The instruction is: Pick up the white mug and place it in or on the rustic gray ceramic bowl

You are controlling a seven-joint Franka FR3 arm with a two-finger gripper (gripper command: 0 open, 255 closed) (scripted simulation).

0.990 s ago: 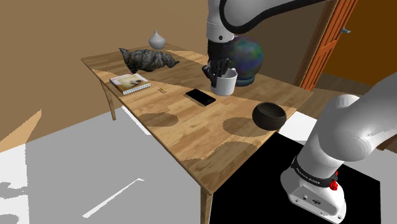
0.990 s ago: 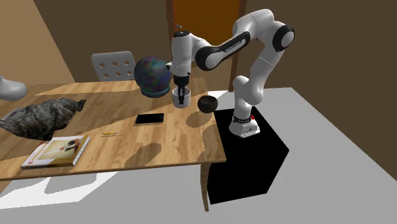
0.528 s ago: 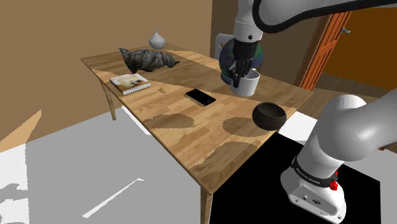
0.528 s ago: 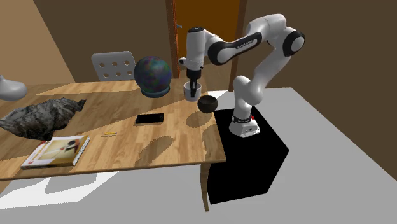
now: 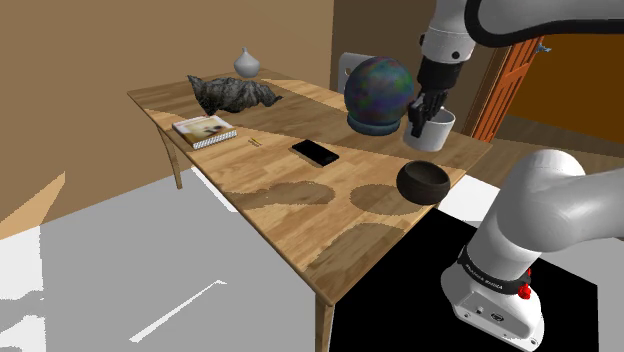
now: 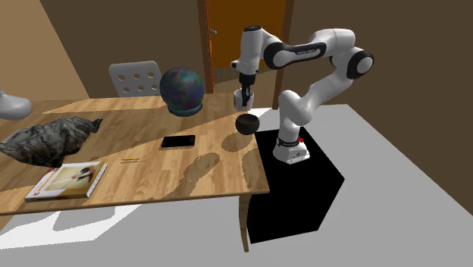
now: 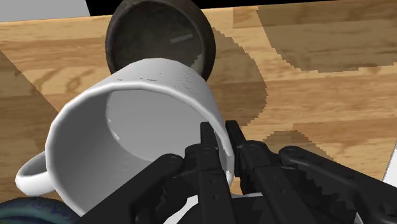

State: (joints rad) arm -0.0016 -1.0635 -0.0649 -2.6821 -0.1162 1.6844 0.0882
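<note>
**A:** Since a second ago the white mug [image 5: 438,130] has passed the globe [image 5: 379,92]. It hangs from the claw [image 5: 418,115], just above the dark bowl [image 5: 423,183].

**B:** And the second exterior view?

**A:** Airborne, the bowl just below it.

**B:** Wrist?

**A:** The claw pinches the mug's wall, one finger inside. The bowl lies straight ahead beyond the rim. I can read no writing.

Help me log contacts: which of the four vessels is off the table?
The white mug, clasped at its rim by the gripper above the tabletop; the dark bowl, the iridescent round vase and the small pale vase all stand on it.
</note>
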